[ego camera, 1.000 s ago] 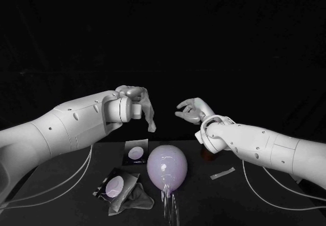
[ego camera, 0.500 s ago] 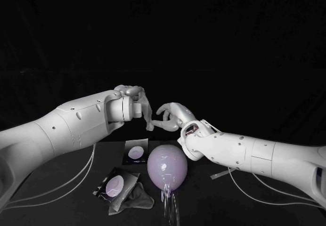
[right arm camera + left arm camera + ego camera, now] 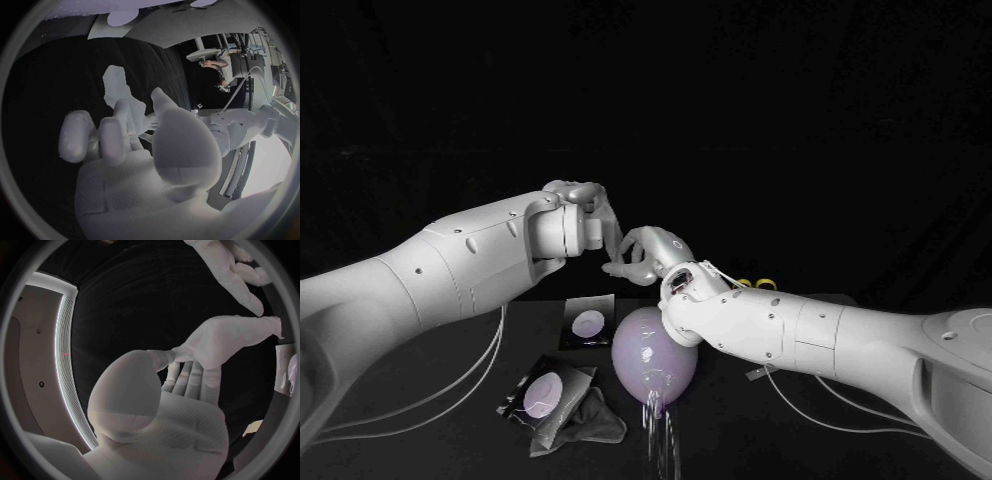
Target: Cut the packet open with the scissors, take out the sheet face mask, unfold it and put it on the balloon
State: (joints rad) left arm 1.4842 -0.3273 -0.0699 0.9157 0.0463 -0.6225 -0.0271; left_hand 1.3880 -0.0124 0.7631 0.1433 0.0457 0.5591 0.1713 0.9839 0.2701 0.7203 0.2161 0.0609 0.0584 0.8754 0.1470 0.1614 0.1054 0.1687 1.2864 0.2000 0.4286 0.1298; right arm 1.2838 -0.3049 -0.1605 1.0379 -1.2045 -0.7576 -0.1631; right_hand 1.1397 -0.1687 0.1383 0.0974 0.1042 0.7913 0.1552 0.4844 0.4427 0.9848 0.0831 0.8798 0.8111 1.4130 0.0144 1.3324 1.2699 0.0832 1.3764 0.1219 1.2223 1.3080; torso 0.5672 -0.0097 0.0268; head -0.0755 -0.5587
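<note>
L hand (image 3: 589,215) was up high, well above the balloon (image 3: 653,355). I reckon that was so the sheet face mask (image 3: 232,337) could hang free w/ room to open out, nothing dragging on the table (image 3: 776,440). L fingertips pinched one end of the mask, and the rest of it drooped as a folded white flap, down & to the right. R hand (image 3: 649,255) was right beside that flap, at its free end. Made sense imo: unfolding needs a 2nd grip to pull the layers apart. R fingers were apart, thumb set opposite them. In the left wrist view there was a sliver of gap btw my R fingertips and the sheet, so R looked empty & spread, nothing clamped yet. Balloon lay on the table at centre, below both hands. A packet (image 3: 545,395) sat near-left of it w/ smth grey crumpled beside it, and a 2nd packet (image 3: 590,322) lay just left of the balloon's far end.
</note>
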